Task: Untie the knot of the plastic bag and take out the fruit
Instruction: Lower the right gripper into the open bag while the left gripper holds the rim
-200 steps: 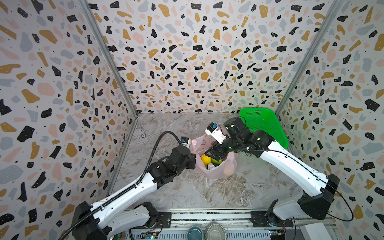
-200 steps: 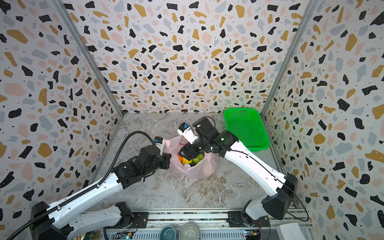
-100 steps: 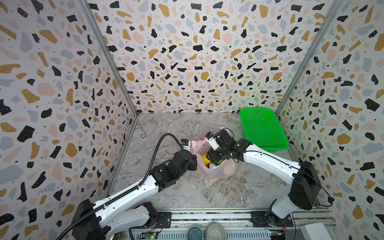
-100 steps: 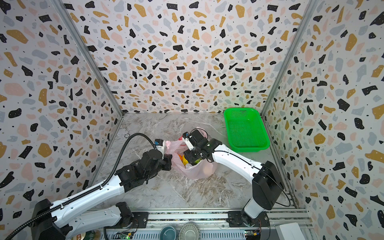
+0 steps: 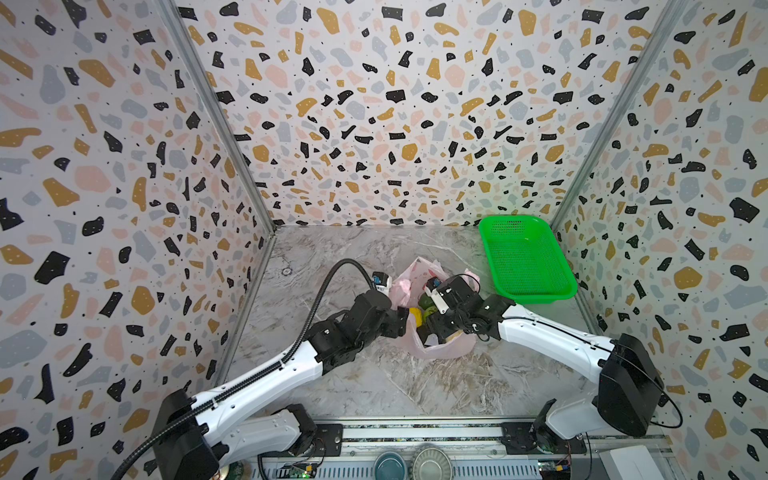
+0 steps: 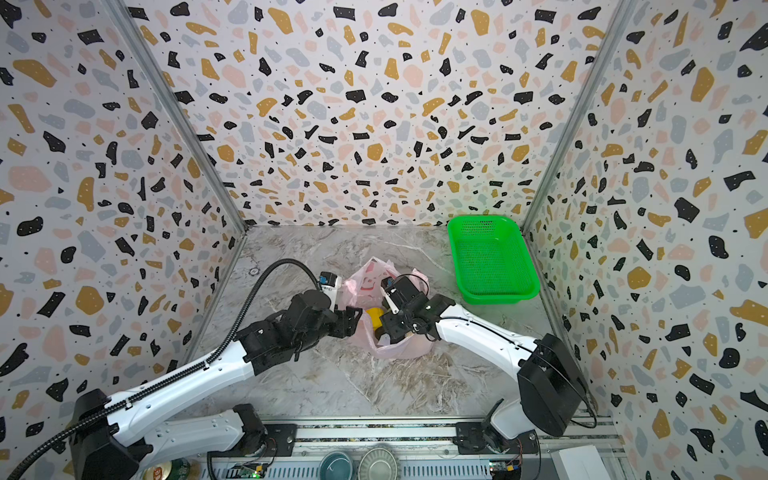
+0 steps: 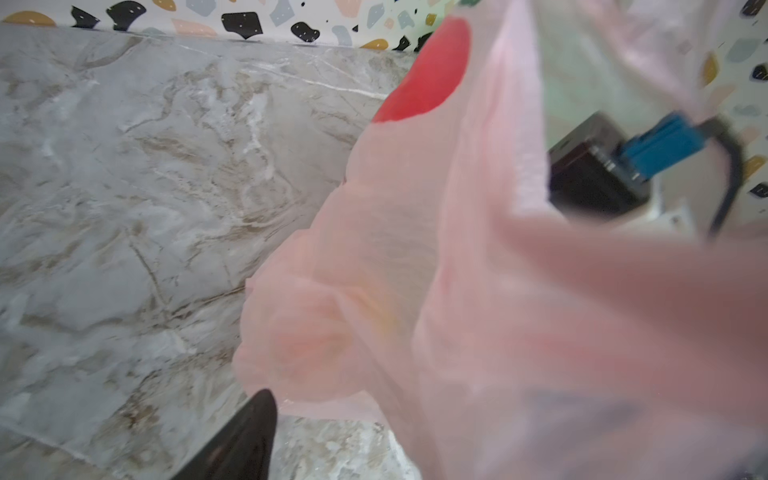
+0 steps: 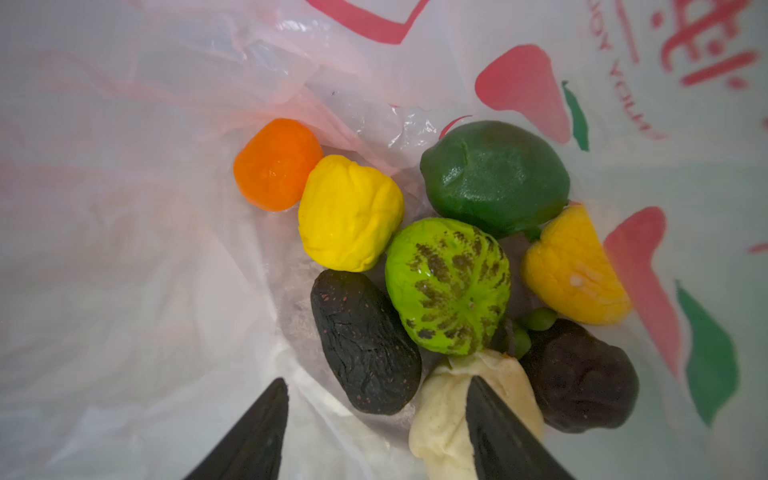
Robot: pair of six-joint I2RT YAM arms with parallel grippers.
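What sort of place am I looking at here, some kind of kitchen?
Probably a robot test booth, not a kitchen: speckled wall panels box in a marble-look tabletop, and two white robot arms are bolted to a rail along its front edge.

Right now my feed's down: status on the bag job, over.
Right gripper: jaws open inside plastic bag, over fruit. Left gripper: open at its rim. Nothing blocking the fruit.
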